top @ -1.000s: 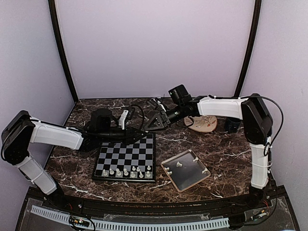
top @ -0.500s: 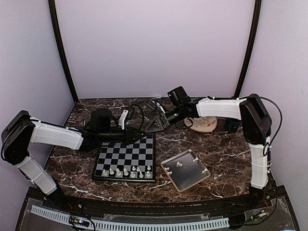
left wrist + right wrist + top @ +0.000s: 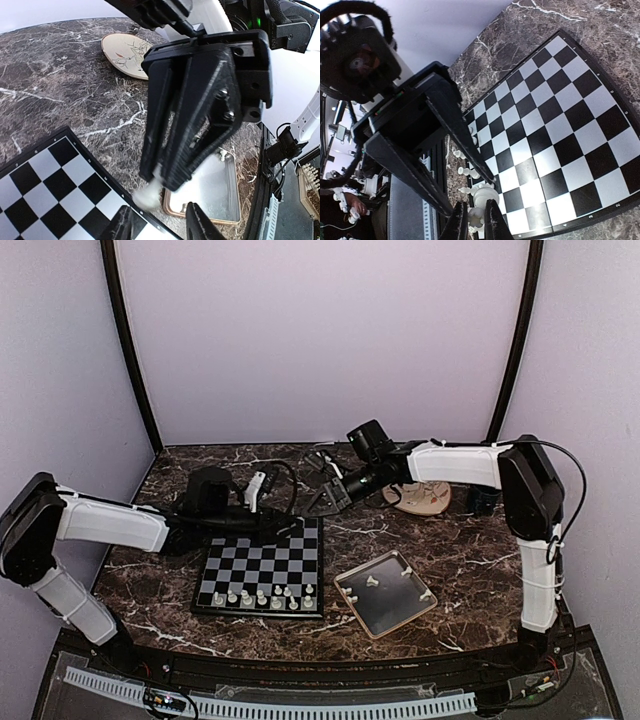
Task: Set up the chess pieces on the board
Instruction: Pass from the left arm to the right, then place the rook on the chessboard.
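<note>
Near the centre of the top view, over the board's (image 3: 262,558) upper right corner, the right pincer (image 3: 476,209) is clamped on a white chess piece (image 3: 481,196), the left pincer (image 3: 160,216) stands partly open and empty beside it, and the other pieces (image 3: 262,596) line the board's lower rows.

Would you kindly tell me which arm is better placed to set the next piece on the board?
Likely right: the right gripper is shut on a white chess piece over the board corner; the left gripper stands open, empty.
</note>
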`<move>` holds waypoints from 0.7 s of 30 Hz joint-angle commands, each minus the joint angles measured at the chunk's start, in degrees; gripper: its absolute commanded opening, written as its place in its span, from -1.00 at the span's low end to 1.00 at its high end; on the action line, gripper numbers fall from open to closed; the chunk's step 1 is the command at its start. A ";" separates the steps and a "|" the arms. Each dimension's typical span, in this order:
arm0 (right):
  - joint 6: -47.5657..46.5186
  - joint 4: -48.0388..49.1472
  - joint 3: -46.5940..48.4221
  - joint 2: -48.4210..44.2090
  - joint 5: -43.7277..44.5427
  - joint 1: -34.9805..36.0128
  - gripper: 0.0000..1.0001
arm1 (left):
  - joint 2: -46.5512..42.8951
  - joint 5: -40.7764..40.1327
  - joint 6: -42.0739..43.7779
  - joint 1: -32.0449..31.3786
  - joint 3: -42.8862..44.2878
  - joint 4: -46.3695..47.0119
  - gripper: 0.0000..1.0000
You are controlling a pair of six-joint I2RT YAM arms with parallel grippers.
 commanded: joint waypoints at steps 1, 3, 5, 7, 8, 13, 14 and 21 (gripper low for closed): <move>-7.44 -6.62 4.22 1.38 7.08 0.70 -0.84 | -7.04 -2.68 5.16 -0.16 -0.92 -9.28 -0.21; -10.63 -9.49 5.96 2.08 10.05 1.11 -0.83 | -10.14 -5.16 6.90 -0.09 -1.24 -14.95 -0.18; -13.45 -12.13 7.57 2.80 13.26 1.90 -0.84 | -13.59 -7.97 7.92 0.00 -1.47 -20.37 -0.16; -16.29 -14.81 9.48 3.72 16.74 2.97 -0.84 | -16.59 -10.75 8.43 0.30 -1.96 -24.56 -0.15; -17.72 -16.09 10.59 4.27 18.56 3.67 -0.85 | -18.09 -12.20 8.43 0.62 -2.30 -26.23 -0.15; -24.16 -21.42 15.41 7.16 28.74 7.81 -0.85 | -25.12 -20.16 7.70 3.10 -4.06 -33.11 -0.13; -25.13 -22.41 16.29 7.79 30.97 8.55 -0.85 | -26.41 -21.62 7.57 3.53 -4.46 -34.09 -0.12; -29.68 -25.97 19.93 11.05 43.16 13.65 -0.88 | -32.26 -30.82 5.92 4.50 -6.36 -37.02 -0.04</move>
